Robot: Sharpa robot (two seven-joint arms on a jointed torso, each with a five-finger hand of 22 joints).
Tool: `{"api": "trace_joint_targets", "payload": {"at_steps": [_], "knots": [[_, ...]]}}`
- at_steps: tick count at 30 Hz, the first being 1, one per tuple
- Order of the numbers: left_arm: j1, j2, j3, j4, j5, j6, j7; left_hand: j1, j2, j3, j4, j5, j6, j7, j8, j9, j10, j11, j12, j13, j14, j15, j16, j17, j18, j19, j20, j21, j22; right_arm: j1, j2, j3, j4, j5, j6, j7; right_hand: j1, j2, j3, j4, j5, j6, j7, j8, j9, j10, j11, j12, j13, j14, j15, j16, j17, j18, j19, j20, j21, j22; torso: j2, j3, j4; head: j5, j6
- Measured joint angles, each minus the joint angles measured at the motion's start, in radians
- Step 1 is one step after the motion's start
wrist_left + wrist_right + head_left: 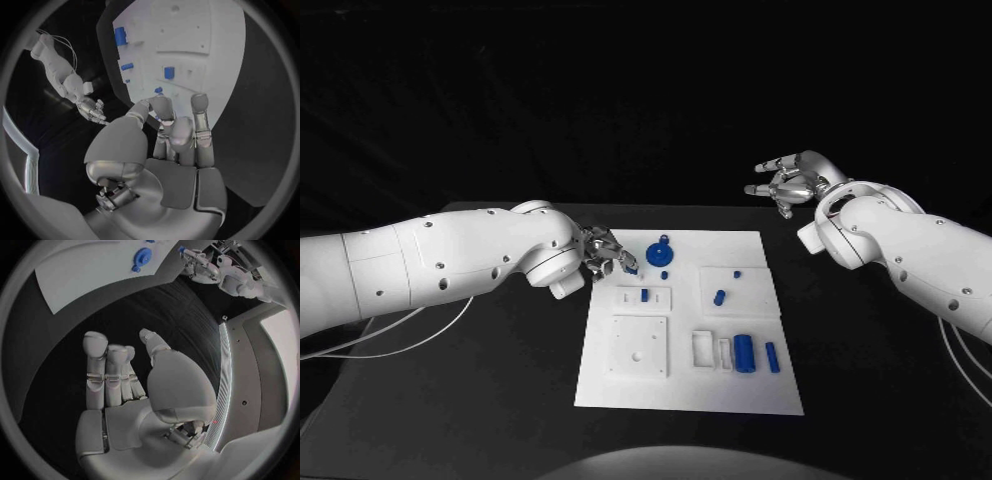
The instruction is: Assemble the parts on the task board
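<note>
Part (630,262) pinched in left hand (604,250), above task board (689,395)

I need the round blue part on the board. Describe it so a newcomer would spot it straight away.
Start at the white board in the middle of the black table and go to its far edge, near the left robot hand. The round blue part lies there. It is the one disc-shaped piece, wider than the small blue pegs and blocks elsewhere on the board.
</note>
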Motion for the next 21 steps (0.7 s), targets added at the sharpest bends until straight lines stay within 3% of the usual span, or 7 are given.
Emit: {"api": "trace_joint_targets", "payload": {"at_steps": [7, 9, 21], "knots": [[-0.021, 0.007, -0.003, 0.008, -0.033, -0.035, -0.013, -0.006, -0.006, 0.007, -0.002, 0.008, 0.001, 0.000, 0.000, 0.016, 0.000, 0.000, -0.006, 0.007, 0.001, 0.001, 0.000, 0.000, 0.000, 0.000, 0.007, 0.004, 0.001, -0.001, 0.000, 0.000, 0.000, 0.000, 0.001, 0.000, 0.000, 0.000, 0.000, 0.000, 0.005, 0.000, 0.000, 0.000, 0.000, 0.000, 0.000, 0.000, 0.000, 0.000, 0.000, 0.000, 0.000, 0.000, 0.000, 0.000, 0.000, 0.000, 0.001, 0.0006, -0.0007, 0.002, -0.004], [-0.026, 0.007, -0.003, 0.009, -0.043, -0.040, -0.016, -0.007, -0.007, 0.007, -0.002, 0.008, 0.001, 0.000, -0.001, 0.022, 0.002, -0.002, -0.006, 0.010, 0.001, 0.001, 0.000, 0.000, 0.016, -0.002, 0.012, 0.004, 0.001, -0.001, 0.000, 0.000, 0.000, 0.000, 0.001, 0.000, 0.000, 0.000, 0.000, 0.000, 0.005, 0.000, 0.000, 0.000, 0.000, 0.000, 0.000, 0.000, 0.000, 0.000, 0.000, 0.000, 0.000, 0.000, 0.000, 0.000, 0.000, 0.000, 0.001, 0.0007, -0.0007, 0.002, -0.007], [-0.049, 0.007, -0.004, 0.013, -0.116, -0.048, -0.033, -0.012, -0.012, 0.018, -0.007, 0.017, 0.001, 0.000, -0.005, 0.044, 0.004, -0.004, -0.006, 0.012, -0.002, -0.002, 0.000, 0.001, 0.016, -0.004, 0.017, 0.004, 0.001, -0.002, -0.002, 0.000, 0.001, 0.000, 0.002, 0.000, 0.000, 0.000, 0.000, 0.000, 0.016, 0.000, 0.000, 0.000, 0.000, 0.000, 0.000, 0.000, -0.001, 0.000, 0.000, 0.000, 0.000, -0.006, 0.000, 0.000, 0.000, 0.000, 0.002, 0.0006, 0.0000, 0.001, -0.014]]}}
